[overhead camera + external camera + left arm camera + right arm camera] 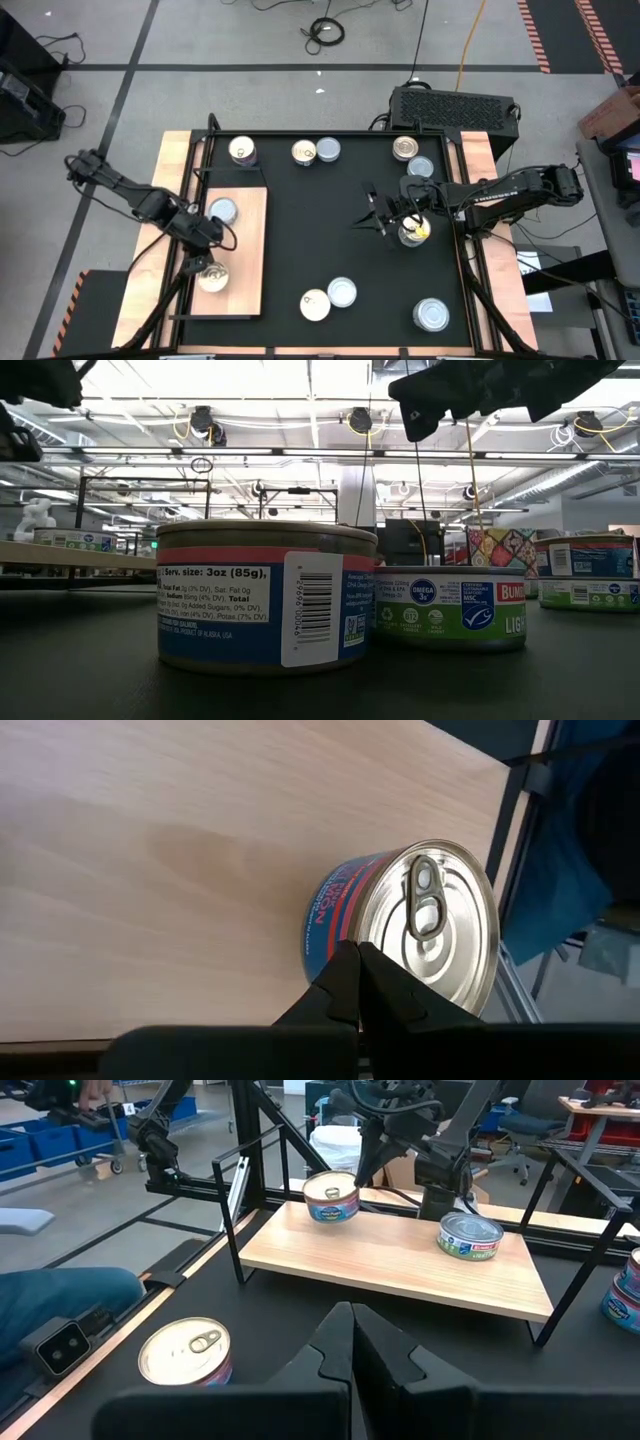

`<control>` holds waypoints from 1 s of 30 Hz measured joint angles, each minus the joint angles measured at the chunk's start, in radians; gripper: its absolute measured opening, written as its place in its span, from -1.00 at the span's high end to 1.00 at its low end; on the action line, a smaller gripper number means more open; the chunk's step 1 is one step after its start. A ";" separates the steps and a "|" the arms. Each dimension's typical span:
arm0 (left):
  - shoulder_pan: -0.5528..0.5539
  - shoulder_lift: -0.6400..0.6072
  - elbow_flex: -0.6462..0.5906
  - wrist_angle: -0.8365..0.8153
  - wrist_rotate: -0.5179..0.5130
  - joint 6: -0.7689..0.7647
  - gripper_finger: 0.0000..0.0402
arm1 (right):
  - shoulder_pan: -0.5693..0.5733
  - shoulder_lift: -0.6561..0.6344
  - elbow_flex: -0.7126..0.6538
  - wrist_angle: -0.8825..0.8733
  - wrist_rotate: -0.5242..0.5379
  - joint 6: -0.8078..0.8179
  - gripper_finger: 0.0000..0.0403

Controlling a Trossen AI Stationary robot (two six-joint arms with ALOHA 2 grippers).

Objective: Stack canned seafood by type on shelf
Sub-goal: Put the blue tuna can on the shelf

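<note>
Nearest the front edge of the black mat (330, 230), a cream-topped tin (314, 304) and a silver-topped tin (342, 292) are sitting side by side, another silver tin (432, 314) off to their right. On the shelf (245, 250) two tins are resting — one near the front (212, 277), one further back (222, 210). The left gripper (357, 982) is hovering clenched and empty at the front tin's rim. The right gripper (380, 215) is hanging mid-mat, also clenched, holding nothing. More tins are lining the far edge.
</note>
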 joint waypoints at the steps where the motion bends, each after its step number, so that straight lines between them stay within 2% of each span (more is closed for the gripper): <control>1: -0.013 0.000 0.000 0.000 0.000 -0.016 1.00 | 0.000 0.000 0.000 0.000 0.000 0.000 1.00; 6: -0.075 0.005 0.000 0.030 -0.010 -0.067 1.00 | 0.000 0.001 0.000 -0.001 0.000 0.002 1.00; 14: -0.149 0.033 0.000 0.037 -0.025 -0.068 1.00 | 0.038 0.049 0.000 0.004 0.000 0.003 1.00; 30: -0.167 0.162 0.000 0.065 -0.017 -0.013 1.00 | 0.059 0.071 0.001 0.028 0.000 0.032 1.00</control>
